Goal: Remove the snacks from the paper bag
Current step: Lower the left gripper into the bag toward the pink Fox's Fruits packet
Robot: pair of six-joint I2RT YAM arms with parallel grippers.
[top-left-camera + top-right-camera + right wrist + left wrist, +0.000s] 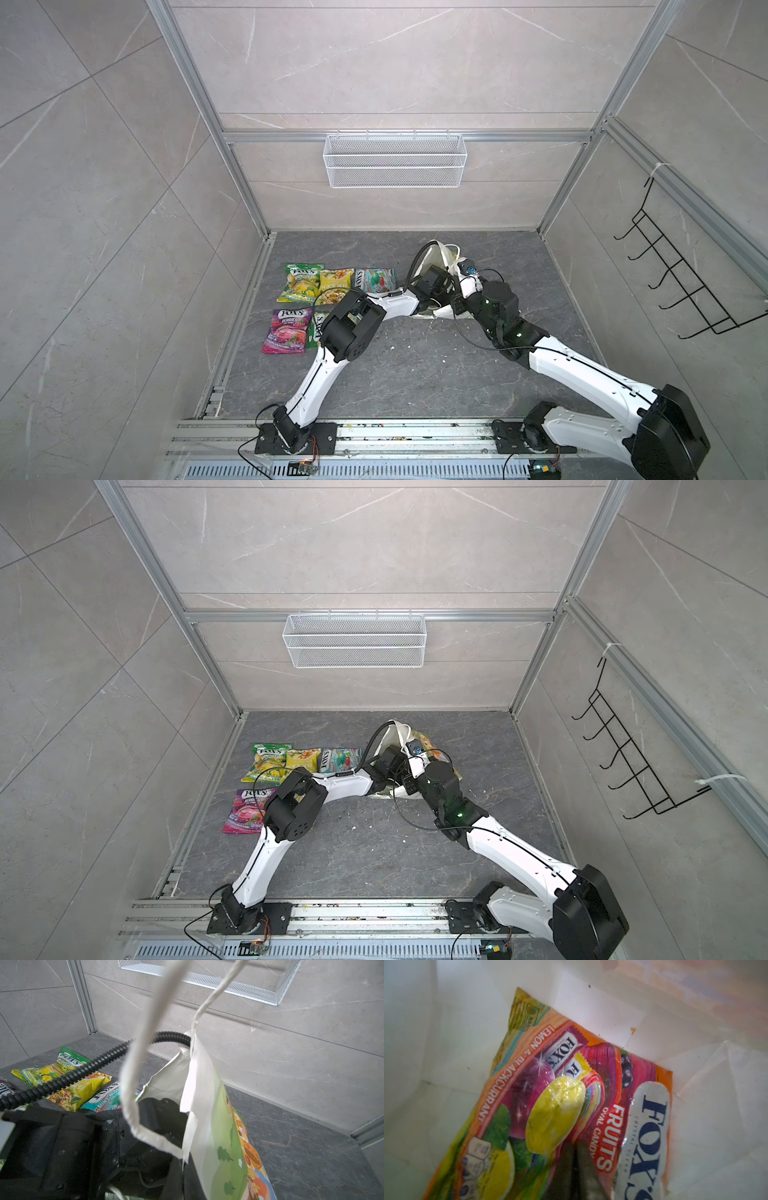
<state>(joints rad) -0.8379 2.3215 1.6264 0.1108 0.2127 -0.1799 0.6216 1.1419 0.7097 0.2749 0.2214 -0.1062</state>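
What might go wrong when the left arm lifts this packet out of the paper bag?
The left gripper pinches only a little glossy film of the orange packet, so it may slip. The paper bag is already torn near its cord handles, so dragging could rip it further. The arm's black hose may snag those handles.

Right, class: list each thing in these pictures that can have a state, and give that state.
Paper bag: open, held at one side.
Orange packet: inside the bag, gripped.
Five other packets: out, flat on the table.
Left end effector: shut on the orange packet.
Right end effector: shut on the paper bag.
Wire basket: hanging, empty.
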